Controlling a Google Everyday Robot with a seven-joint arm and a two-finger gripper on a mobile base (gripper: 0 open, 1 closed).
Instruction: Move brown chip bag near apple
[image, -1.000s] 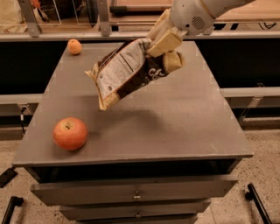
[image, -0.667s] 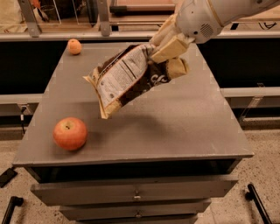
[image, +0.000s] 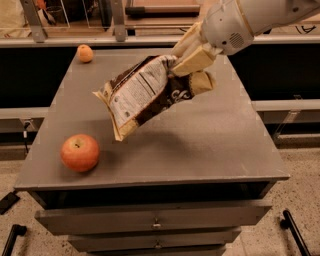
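Observation:
The brown chip bag (image: 142, 95) hangs in the air over the middle of the grey table (image: 210, 140), tilted, its white printed back panel facing me and its tan sealed end pointing down-left. My gripper (image: 192, 70) is shut on the bag's upper right end, with one tan finger (image: 194, 59) above and one below. The apple (image: 80, 152), large and red-orange, sits near the table's front left corner, apart from the bag and below-left of it.
A small pale orange fruit (image: 85, 53) sits at the table's back left corner. A metal rail and shelving run behind the table. Drawers (image: 157, 222) are below the front edge. Black cart legs stand on the floor at both sides.
The gripper and the bag have shifted slightly toward the front, with the bag's lower end a little closer to the apple. The apple has not moved.

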